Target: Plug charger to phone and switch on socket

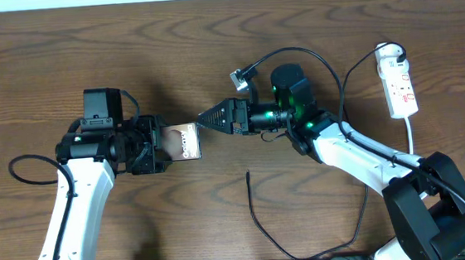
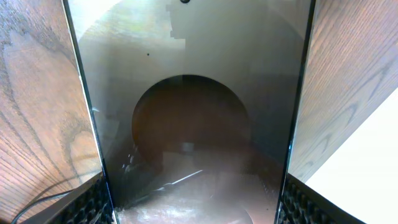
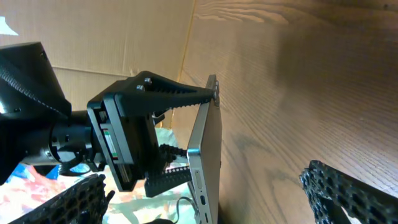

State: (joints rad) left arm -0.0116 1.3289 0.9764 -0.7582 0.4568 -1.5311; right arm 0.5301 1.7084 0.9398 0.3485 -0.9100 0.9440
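- left pincer is clamped on the phone, squeezing its two long edges near the middle of the dark, wavy-grained wooden bench.
- from the left wrist, the phone's glossy brownish-silver screen fills the view, mirror-smooth, with a big dark round circle. ribbed black pads show at both lower corners.
- right pincer is spread wide and empty, its black wedge nose just beside the phone's free end.
- from the right wrist, the phone shows a thin, rounded silver edge with a small oval opening low down.
- the charger, a thin black cable, lies loose in a long curve on the wood, plug tip apart from the phone.
- the socket, a long white strip with red marks, sits well apart at the far right.
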